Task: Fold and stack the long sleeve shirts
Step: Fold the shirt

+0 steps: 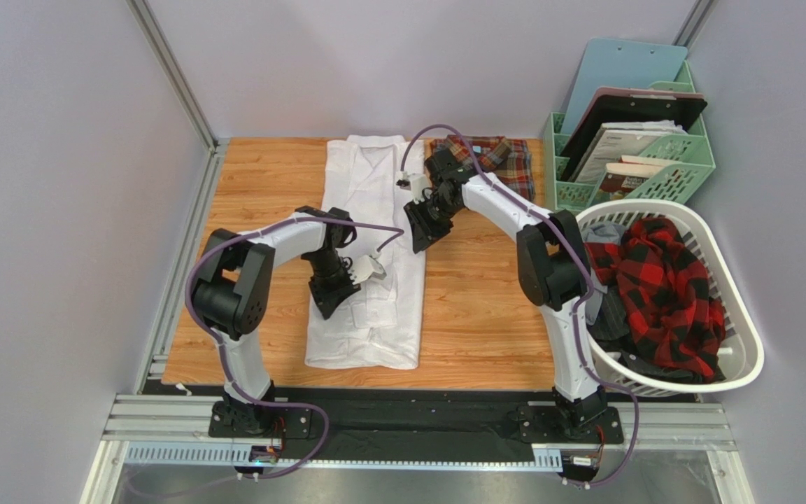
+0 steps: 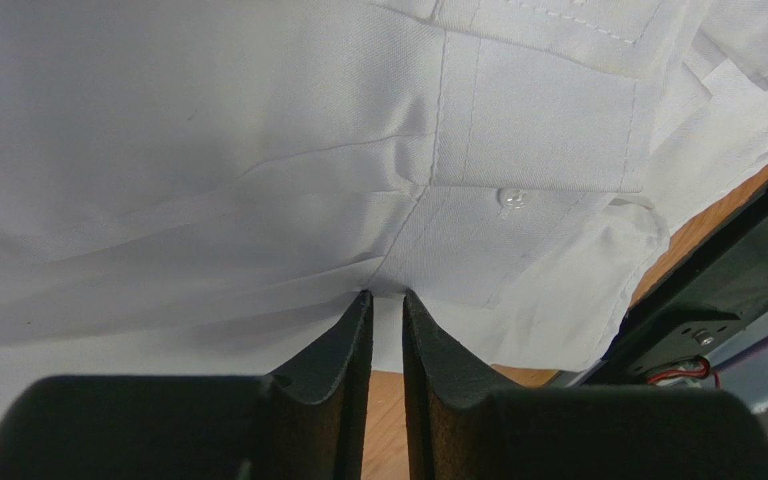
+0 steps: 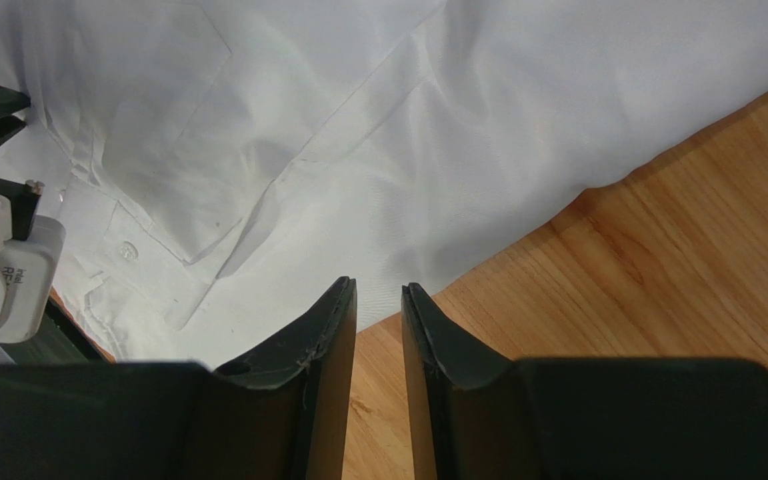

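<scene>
Two shirts lie on the table (image 1: pixel 481 305). One white shirt (image 1: pixel 370 263) stretches from the far edge toward the near edge, left of the middle. One plaid shirt (image 1: pixel 504 158) lies at the far edge, just beside it. The left fingers (image 2: pixel 358 330) rest slightly apart on the white shirt. The right fingers (image 3: pixel 336 315) are nearly closed on nothing, above its right border.

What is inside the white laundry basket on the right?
A red-and-black checked garment fills the basket, with dark cloth beside it. Whatever lies beneath is covered.
</scene>
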You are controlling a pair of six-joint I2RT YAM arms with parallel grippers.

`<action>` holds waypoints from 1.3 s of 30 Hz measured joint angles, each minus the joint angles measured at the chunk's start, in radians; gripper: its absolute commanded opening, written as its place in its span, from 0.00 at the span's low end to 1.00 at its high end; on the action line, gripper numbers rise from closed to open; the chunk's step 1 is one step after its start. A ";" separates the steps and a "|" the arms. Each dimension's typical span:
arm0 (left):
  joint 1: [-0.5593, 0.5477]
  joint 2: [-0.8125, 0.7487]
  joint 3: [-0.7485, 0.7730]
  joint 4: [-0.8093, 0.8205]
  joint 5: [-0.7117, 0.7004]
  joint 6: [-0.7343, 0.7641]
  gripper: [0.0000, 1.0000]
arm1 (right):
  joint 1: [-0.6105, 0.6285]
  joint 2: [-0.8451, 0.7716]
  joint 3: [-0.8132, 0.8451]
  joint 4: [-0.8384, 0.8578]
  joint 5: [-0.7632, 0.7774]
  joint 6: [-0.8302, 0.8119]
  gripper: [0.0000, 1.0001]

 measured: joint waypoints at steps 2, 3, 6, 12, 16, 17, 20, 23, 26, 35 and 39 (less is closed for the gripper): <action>-0.006 0.009 0.010 -0.013 0.003 -0.015 0.26 | 0.000 0.017 0.000 -0.004 0.000 0.000 0.28; -0.007 0.011 0.013 -0.015 0.010 -0.024 0.28 | 0.000 0.026 0.001 -0.006 0.000 0.000 0.28; -0.006 0.009 0.022 -0.016 0.043 -0.050 0.38 | -0.005 0.042 0.001 -0.019 -0.003 -0.001 0.33; 0.047 -0.171 0.029 0.004 0.185 -0.058 0.59 | -0.042 -0.024 -0.010 -0.017 -0.046 -0.069 0.51; 0.144 -0.447 0.048 0.025 0.284 0.006 0.99 | -0.065 -0.297 -0.206 0.064 -0.062 -0.204 0.98; 0.159 -0.504 0.050 0.030 0.303 0.031 0.99 | -0.065 -0.360 -0.249 0.076 -0.066 -0.228 1.00; 0.165 -0.634 0.023 0.064 0.368 0.074 0.99 | -0.046 -0.601 -0.438 0.188 -0.103 -0.328 1.00; 0.145 -0.654 -0.016 0.077 0.439 0.086 0.99 | -0.017 -0.692 -0.518 0.247 -0.185 -0.421 1.00; 0.136 -0.555 -0.005 -0.006 0.496 0.207 0.99 | 0.024 -0.640 -0.495 0.220 -0.235 -0.542 1.00; 0.172 -0.812 -0.449 -0.087 0.415 0.720 0.92 | 0.225 -0.860 -1.127 0.361 -0.203 -0.943 0.92; 0.162 -0.791 -0.466 -0.060 0.392 0.801 0.88 | 0.291 -0.887 -1.268 0.533 -0.171 -1.025 0.78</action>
